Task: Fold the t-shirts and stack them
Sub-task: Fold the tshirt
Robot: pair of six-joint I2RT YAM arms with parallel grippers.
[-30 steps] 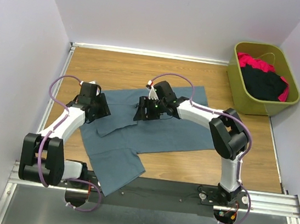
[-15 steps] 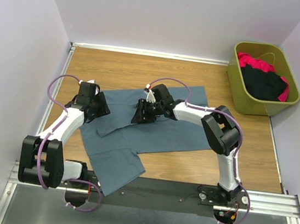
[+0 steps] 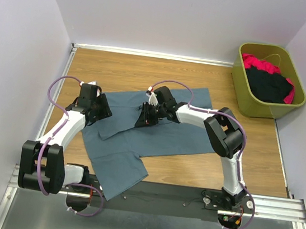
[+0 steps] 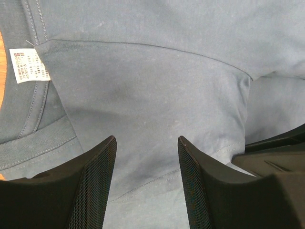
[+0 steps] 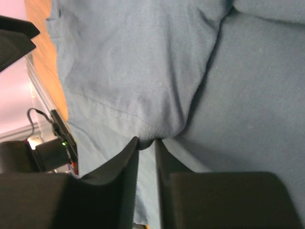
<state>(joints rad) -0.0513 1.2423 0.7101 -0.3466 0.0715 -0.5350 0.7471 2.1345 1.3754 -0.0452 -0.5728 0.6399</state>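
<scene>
Olive-green plastic bin (image 3: 255, 105): one black t-shirt (image 3: 268, 84), one red-pink t-shirt (image 3: 258, 63). Right gripper (image 5: 146, 142) pinches the slate-blue t-shirt (image 3: 166, 140); left gripper (image 4: 147, 143) gapes wide.

Wooden table (image 3: 147, 71), light brown top. One slate-blue t-shirt (image 3: 167, 136) is spread largely flat across the middle and left of it, with the lower-left part carried over the near edge. One olive-green bin (image 3: 249, 102) is set in the far right corner, apart from the shirt.
</scene>
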